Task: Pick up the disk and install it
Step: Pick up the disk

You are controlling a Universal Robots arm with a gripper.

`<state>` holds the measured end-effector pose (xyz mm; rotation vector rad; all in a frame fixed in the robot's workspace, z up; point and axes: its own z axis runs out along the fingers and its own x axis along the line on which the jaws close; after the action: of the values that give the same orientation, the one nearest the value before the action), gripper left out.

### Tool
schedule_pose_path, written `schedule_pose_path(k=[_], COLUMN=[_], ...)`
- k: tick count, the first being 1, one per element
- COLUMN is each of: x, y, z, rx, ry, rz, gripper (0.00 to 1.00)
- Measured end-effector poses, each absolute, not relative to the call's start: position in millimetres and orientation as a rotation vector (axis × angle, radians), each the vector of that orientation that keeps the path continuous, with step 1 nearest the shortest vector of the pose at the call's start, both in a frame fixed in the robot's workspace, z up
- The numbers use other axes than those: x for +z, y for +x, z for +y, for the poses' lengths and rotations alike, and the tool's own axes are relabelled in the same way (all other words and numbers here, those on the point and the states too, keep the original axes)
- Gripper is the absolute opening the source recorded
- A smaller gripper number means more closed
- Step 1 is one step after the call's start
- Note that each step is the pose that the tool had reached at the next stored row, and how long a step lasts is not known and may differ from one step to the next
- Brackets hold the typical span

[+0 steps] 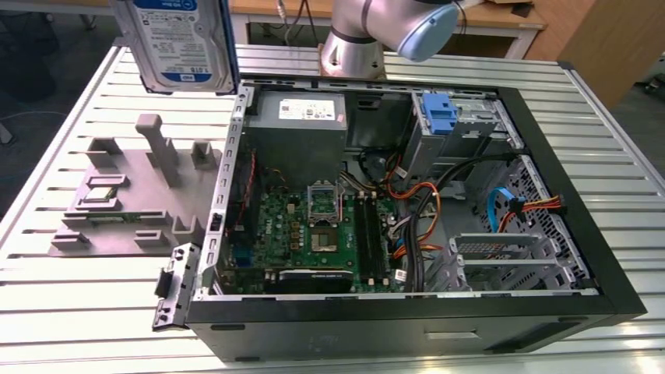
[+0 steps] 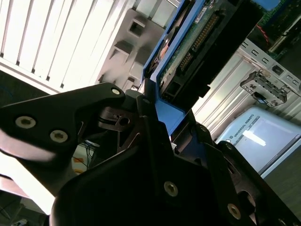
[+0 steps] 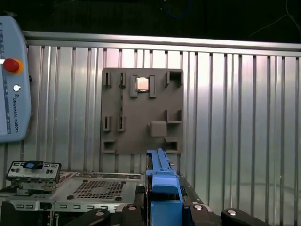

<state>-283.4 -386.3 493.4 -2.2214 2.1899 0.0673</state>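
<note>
The disk (image 1: 177,43), silver-grey with a blue-and-white label and blue side rails, hangs upright in the air at the exterior view's upper left. It is above the table, just outside the case's corner. In the second wrist view my gripper (image 2: 155,113) is shut on the disk (image 2: 188,52), its black fingers (image 2: 84,117) clamped against a blue rail. In the first wrist view the disk's blue rail (image 3: 162,181) stands edge-on between the jaws of the gripper (image 3: 162,214), over the grey fixture plate (image 3: 141,132).
The open computer case (image 1: 592,257) lies on the slatted metal table (image 1: 83,304). Its grey power supply (image 1: 301,117) and a drive cage with a blue bracket (image 1: 441,113) are at the far end. A grey fixture plate (image 1: 135,187) lies at the exterior view's left. A teach pendant (image 3: 14,80) rests on the table.
</note>
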Motion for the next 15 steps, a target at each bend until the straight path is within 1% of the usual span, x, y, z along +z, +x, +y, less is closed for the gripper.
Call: schedule_pose_path(k=[15], x=[493.1], y=[-248.4], z=[-387.8], rx=[0.067], ry=[-2.222], rz=[2.19], gripper=[0.36])
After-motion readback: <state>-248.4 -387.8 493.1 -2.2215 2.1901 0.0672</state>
